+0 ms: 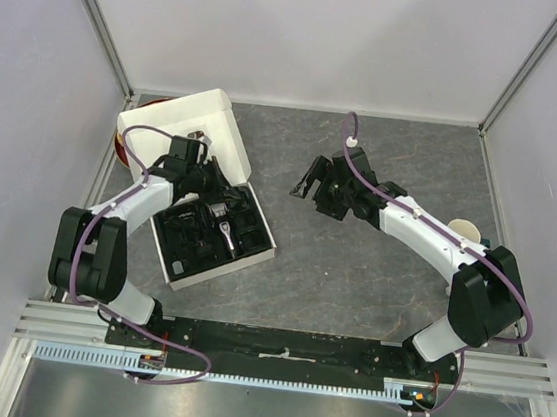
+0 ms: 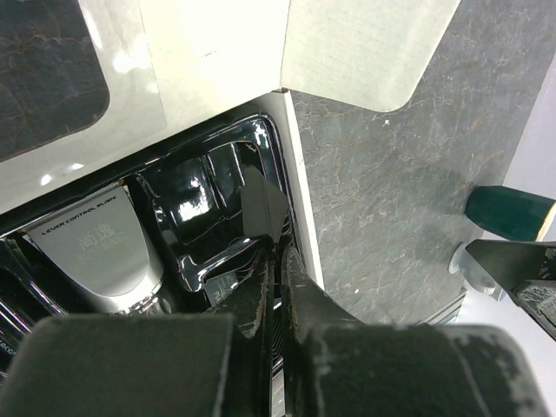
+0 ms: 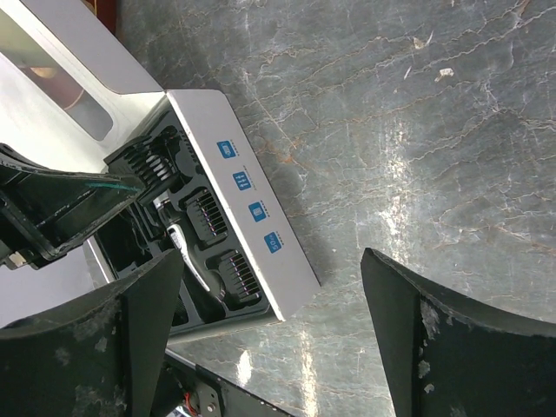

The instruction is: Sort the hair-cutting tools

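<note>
The grey clipper (image 2: 87, 248) lies in the black tray (image 1: 183, 248) of the white box (image 1: 258, 257); its silver part shows in the top view (image 1: 226, 228). Black comb guards (image 3: 208, 213) sit in tray slots along the box's right side. My left gripper (image 1: 203, 165) is down in the tray's far right corner (image 2: 278, 248). Its fingers are almost together on a thin dark plastic piece (image 2: 265, 204) that looks like a comb guard. My right gripper (image 1: 311, 187) hangs wide open and empty over the table right of the box (image 3: 274, 261). No brush or cord shows.
The box lid (image 1: 193, 118) stands open at the back left, with a red bowl (image 1: 123, 146) behind it. A white cup (image 1: 465, 230) stands by the right arm. Grey stone-pattern table (image 1: 352, 267) lies between the arms, with walls on three sides.
</note>
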### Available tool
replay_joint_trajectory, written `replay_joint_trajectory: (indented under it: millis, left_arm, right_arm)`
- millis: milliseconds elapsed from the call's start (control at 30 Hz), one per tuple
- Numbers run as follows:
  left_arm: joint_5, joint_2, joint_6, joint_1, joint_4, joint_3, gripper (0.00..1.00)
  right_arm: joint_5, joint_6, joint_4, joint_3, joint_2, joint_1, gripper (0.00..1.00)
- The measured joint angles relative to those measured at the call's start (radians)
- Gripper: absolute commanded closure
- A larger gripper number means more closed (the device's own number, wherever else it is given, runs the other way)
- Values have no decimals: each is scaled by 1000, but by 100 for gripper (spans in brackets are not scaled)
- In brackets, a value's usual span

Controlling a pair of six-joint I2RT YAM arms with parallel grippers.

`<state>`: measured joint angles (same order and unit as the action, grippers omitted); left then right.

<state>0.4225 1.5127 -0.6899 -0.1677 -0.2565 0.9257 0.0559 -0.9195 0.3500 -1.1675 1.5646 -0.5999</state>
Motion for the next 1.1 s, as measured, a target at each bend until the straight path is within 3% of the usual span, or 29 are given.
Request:
replay_joint_trajectory:
  millis: [800,867,1000,1100]
  left_arm:
    - [-2,93,0,-13,53,2,97]
    - [-2,95,0,-13,55,1,93]
    - [-11,95,0,-14,55,1,66]
    - [-49,84,2,-14,48,1,53]
  right_arm:
    - [1,1,3,6,5,2,11]
    - [1,2,3,11,5,2,11]
    - [1,3,3,13,6,2,11]
    - [1,4,3,13,6,2,11]
